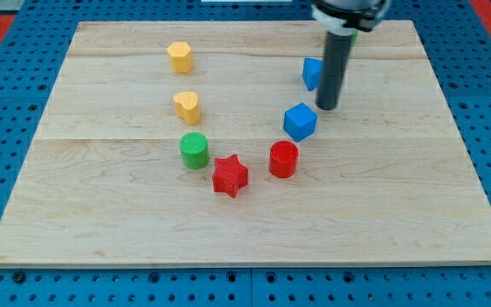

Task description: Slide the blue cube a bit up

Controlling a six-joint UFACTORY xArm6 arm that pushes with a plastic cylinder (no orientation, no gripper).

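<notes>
The board (245, 213), pale wood in planks, fills most of the view and lies on a blue pegboard (7, 128) that shows round its edges.

The rod (333, 68) comes down from the view's top, right of centre, dark and upright. There is no hand on it to open or close, and it holds nothing. My tip (327, 107) rests on the board just to the upper right of the blue cube (300, 122), close beside it; whether they touch I cannot tell.

The blue cube sits right of the board's centre. Above it, near the rod's left side, is a second blue block (312, 73), partly hidden by the rod, so its shape is unclear.

Below the blue cube, near it, stands a red cylinder (284, 159). To the left of that, close by, lies a red star (230, 176). Up and left of the star is a green cylinder (194, 151).

Above the green cylinder is a yellow heart (187, 107), and higher still, near the board's top edge, a yellow block (180, 57), many-sided.

A bit of green (354, 37) peeks out just right of the rod near the top.
</notes>
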